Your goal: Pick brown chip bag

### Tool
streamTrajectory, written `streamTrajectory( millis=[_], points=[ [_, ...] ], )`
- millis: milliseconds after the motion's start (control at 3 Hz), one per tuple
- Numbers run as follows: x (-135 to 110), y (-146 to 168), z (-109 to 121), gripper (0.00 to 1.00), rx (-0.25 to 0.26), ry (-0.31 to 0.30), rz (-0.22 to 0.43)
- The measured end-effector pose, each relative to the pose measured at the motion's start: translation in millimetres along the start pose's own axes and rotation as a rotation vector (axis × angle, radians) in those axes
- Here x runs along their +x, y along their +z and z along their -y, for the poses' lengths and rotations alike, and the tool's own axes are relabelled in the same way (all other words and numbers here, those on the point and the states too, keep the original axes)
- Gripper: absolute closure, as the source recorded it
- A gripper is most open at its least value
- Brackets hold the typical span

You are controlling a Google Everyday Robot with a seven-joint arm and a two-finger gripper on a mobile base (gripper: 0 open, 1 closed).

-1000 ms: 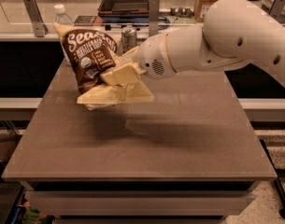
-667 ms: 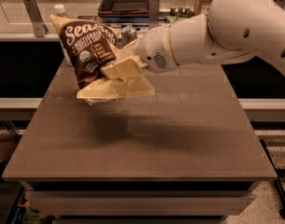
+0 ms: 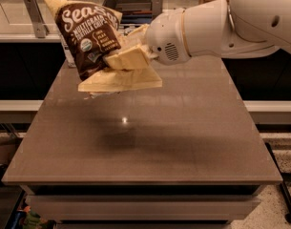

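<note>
The brown chip bag point(image 3: 88, 35) is a large crinkly bag with a dark brown centre, white "Sea Salt" lettering and pale yellow ends. It hangs in the air well above the table, at the upper left of the camera view. My gripper point(image 3: 117, 69) is shut on the bag's lower right side, its cream fingers point(image 3: 126, 57) pinching it. The white arm point(image 3: 216, 25) reaches in from the upper right. The bag's bottom end shows below the fingers.
The brown table top point(image 3: 145, 128) lies below, with the bag's shadow near its middle. Behind it runs a counter with a metal bracket point(image 3: 35, 15) at the left and a dark tray point(image 3: 133, 1) at the back.
The gripper has risen with the bag, lifting it higher above the table. The can and bottle behind the bag no longer show.
</note>
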State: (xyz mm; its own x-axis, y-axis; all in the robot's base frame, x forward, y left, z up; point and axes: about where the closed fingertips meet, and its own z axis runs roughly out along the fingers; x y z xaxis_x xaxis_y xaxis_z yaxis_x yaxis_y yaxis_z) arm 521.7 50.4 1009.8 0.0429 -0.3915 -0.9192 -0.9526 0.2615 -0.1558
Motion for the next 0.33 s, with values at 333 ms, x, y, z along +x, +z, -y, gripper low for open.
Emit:
streamTrajectory(
  millis=[333],
  points=[
    [-0.1,0.0,-0.1,1.00,0.000,0.000,0.000]
  ],
)
